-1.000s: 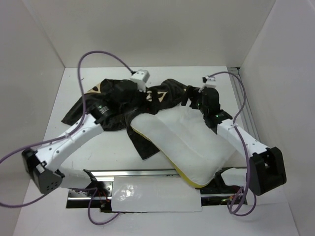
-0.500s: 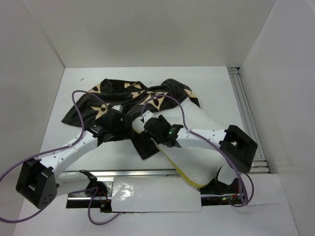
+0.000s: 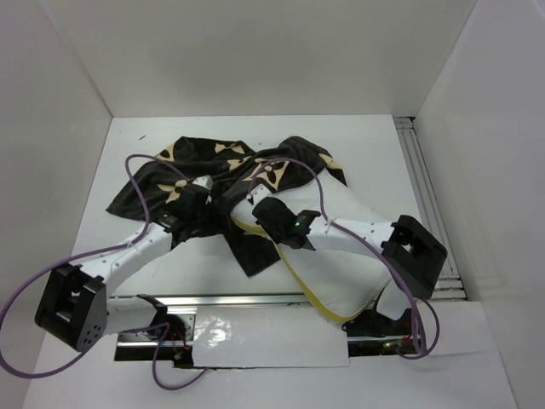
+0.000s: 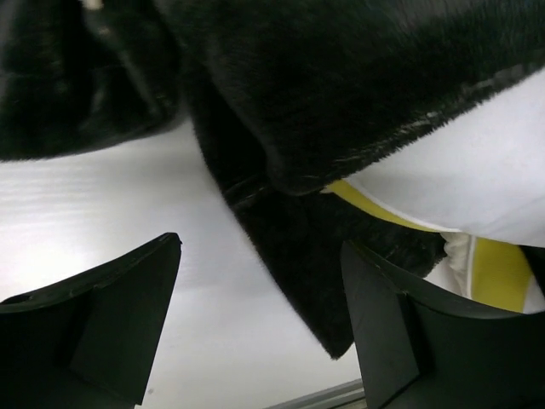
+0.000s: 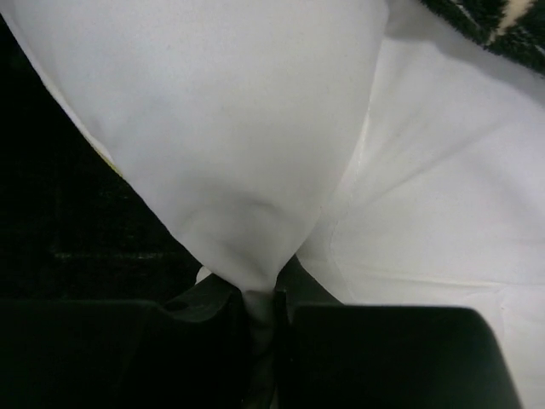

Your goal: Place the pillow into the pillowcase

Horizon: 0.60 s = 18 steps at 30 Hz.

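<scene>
The pillowcase [image 3: 213, 166], dark plush with tan flowers, lies crumpled at the middle of the table. The white pillow [image 3: 362, 213] with its yellow piping [image 3: 300, 277] lies to its right, its far left corner lying over the dark fabric. My right gripper [image 3: 258, 210] is shut on a pinch of the pillow's white cloth [image 5: 247, 153], which bunches down between the jaws [image 5: 260, 319]. My left gripper [image 3: 207, 213] hangs open [image 4: 262, 244] over a dark flap of pillowcase [image 4: 341, 94] and bare table, holding nothing. The pillow's corner [image 4: 485, 162] shows to the right of the left gripper.
White walls close in the table on three sides. A metal rail [image 3: 255, 300] and a crinkled plastic sheet [image 3: 264, 336] run along the near edge. Another rail [image 3: 426, 196] lines the right side. Purple cables [image 3: 140, 175] loop over the pillowcase.
My right arm swung from the pillow's far right side to its left corner and shut on the white cloth. My left arm drew back from the far part of the pillowcase to its near flap.
</scene>
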{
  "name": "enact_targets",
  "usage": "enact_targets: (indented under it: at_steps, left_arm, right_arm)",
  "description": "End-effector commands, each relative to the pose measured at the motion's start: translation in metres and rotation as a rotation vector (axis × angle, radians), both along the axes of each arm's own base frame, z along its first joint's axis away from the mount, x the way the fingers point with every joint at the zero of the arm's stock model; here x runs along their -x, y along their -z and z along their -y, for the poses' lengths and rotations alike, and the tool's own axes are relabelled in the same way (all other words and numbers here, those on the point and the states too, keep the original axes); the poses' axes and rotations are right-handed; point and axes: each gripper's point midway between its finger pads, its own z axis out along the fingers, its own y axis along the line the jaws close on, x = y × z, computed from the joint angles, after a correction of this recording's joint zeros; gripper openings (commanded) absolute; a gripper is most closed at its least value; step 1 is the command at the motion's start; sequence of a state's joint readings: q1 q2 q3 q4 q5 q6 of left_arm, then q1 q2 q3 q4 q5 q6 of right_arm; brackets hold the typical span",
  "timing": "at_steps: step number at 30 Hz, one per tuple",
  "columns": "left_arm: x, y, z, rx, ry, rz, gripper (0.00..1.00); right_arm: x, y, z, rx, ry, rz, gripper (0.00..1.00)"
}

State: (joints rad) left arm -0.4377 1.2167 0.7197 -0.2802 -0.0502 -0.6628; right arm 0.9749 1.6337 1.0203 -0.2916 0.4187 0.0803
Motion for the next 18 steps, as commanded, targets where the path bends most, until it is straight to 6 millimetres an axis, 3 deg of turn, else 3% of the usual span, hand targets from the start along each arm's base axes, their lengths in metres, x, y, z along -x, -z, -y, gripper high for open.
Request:
enact_targets:
  at_steps: [1, 3, 8, 11, 15, 16, 18]
  left_arm:
    - [-0.025, -0.023, 0.031, 0.049, 0.08, 0.124, 0.88]
    - [-0.031, -0.022, 0.041, 0.018, 0.079, 0.126, 0.88]
    - [-0.045, 0.008, 0.016, -0.168, -0.062, 0.036, 0.77]
    - [-0.051, 0.018, 0.023, -0.142, -0.044, 0.012, 0.7]
    - [-0.065, 0.016, 0.029, -0.142, -0.045, 0.041, 0.63]
    - [-0.069, 0.013, 0.029, -0.148, -0.051, 0.045, 0.54]
    - [-0.068, 0.019, 0.024, -0.182, -0.063, 0.023, 0.46]
  right_arm:
    - [-0.006, -0.032, -0.001, -0.096, 0.003, 0.027, 0.09]
    - [-0.007, -0.036, -0.001, -0.114, 0.0, 0.023, 0.09]
    - [-0.016, -0.045, 0.007, -0.123, 0.041, 0.033, 0.09]
    - [-0.016, -0.044, 0.007, -0.13, 0.025, 0.018, 0.09]
    - [-0.019, -0.047, 0.009, -0.137, 0.034, 0.024, 0.07]
    - [-0.019, -0.051, 0.01, -0.146, 0.033, 0.031, 0.07]
    - [-0.02, -0.054, 0.011, -0.159, 0.034, 0.028, 0.07]
